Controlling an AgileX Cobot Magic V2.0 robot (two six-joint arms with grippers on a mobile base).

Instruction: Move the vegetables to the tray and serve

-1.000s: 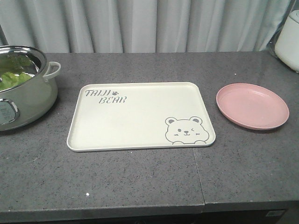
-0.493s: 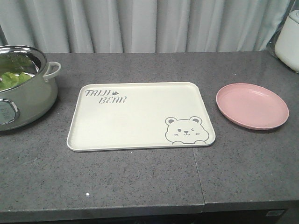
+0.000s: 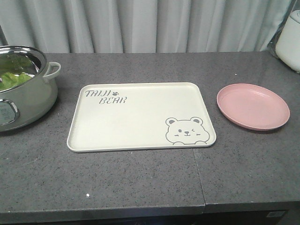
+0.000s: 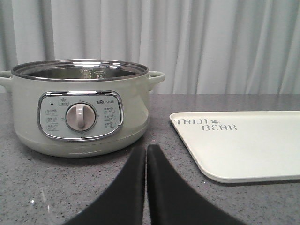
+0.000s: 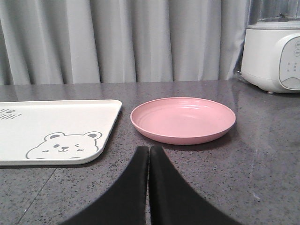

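1. Front-facing view: the lettuce leaf (image 3: 10,78) lies inside the steel-lined pot (image 3: 29,101), which stands on the grey counter (image 3: 140,183) just beside the short edge of the tray (image 3: 136,119) where the "TAIJI BEAR" lettering is. The tray's cream surface carries only that lettering and the winking bear. A pink plate (image 3: 253,107) sits near the tray's opposite edge, apart from it, and a white appliance (image 3: 293,40) stands at the counter's far corner beyond the plate.

2. Left wrist view: the left pincer (image 4: 146,152) is closed up tight, its two dark fingers pressed flat together with nothing between them, low over the counter. The pot stands ahead of it and a little to its left, dial facing it; the pot's wall hides whatever is inside. The tray's lettered corner lies ahead and to its right.

3. Right wrist view: the right pincer (image 5: 149,152) is likewise pressed shut on nothing. The pink plate rests directly ahead of it, near, slightly to its right. The tray's bear corner lies ahead to its left, and the white appliance stands far off to its right, against the curtain (image 5: 131,42).
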